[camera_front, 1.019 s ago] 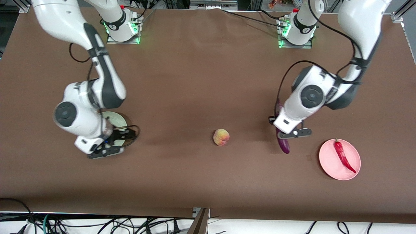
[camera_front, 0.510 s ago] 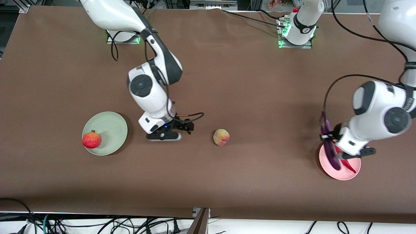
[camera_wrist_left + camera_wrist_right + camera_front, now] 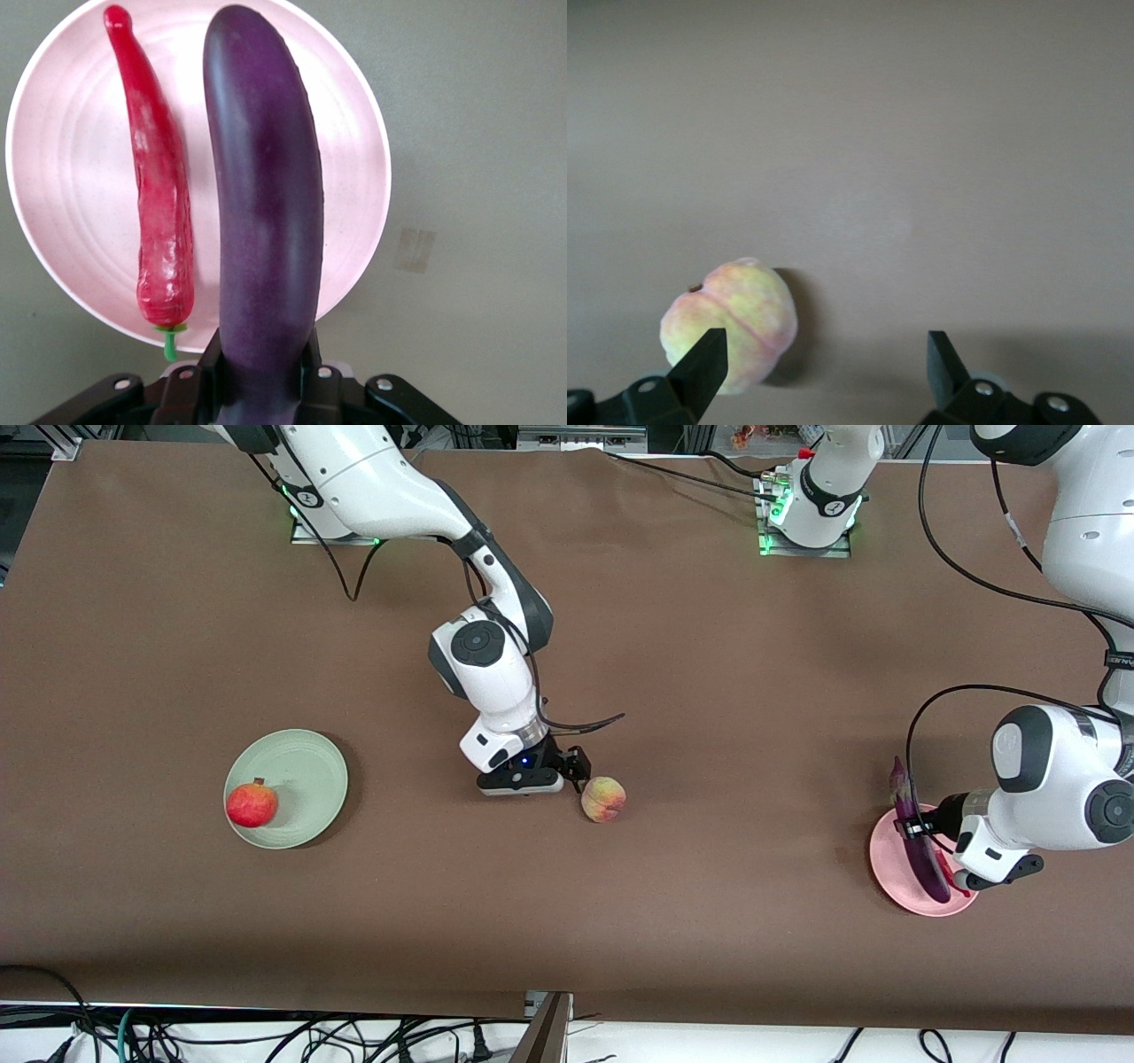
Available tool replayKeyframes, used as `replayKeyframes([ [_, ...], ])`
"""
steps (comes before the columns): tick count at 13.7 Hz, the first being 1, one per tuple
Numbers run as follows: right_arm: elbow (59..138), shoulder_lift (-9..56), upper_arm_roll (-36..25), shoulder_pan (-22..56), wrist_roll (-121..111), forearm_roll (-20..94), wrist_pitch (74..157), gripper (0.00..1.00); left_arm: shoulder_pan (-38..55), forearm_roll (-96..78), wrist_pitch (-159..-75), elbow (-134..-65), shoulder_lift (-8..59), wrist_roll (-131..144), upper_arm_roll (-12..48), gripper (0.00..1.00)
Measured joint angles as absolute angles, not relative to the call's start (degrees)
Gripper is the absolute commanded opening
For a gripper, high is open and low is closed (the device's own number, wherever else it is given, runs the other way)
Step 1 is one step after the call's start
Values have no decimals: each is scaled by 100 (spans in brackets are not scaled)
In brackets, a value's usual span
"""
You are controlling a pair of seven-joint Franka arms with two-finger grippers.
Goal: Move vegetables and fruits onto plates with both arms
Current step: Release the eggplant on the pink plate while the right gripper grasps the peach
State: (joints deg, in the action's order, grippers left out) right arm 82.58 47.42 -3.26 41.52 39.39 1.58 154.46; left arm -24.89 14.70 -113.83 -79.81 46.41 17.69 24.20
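Front view: the right gripper (image 3: 576, 766) hangs mid-surface just beside the peach (image 3: 603, 798). The left gripper (image 3: 921, 828) holds the eggplant (image 3: 917, 841) over the pink plate (image 3: 895, 868) near the left arm's end.

Left wrist view: fingers (image 3: 208, 359) pinch the eggplant beside the chili pepper (image 3: 158, 212).

Right wrist view: fingers (image 3: 704, 359) spread.

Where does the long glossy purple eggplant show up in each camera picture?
Front view: the long glossy purple eggplant hangs over the round pink plate, held by the left gripper.
Left wrist view: the eggplant fills the middle.
Right wrist view: not in it.
Shared landmark: the pink plate.
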Motion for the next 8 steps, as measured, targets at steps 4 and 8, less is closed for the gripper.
replayKeyframes([
  [4,7609,5187,-572,4560,4239,157,15453,99,-2479,1469,-11600,-7951,4645,1759,2415,100],
  [8,7253,5436,-637,4688,4304,157,15453,99,-2551,1059,-11621,-7786,4587,1753,2437,100],
])
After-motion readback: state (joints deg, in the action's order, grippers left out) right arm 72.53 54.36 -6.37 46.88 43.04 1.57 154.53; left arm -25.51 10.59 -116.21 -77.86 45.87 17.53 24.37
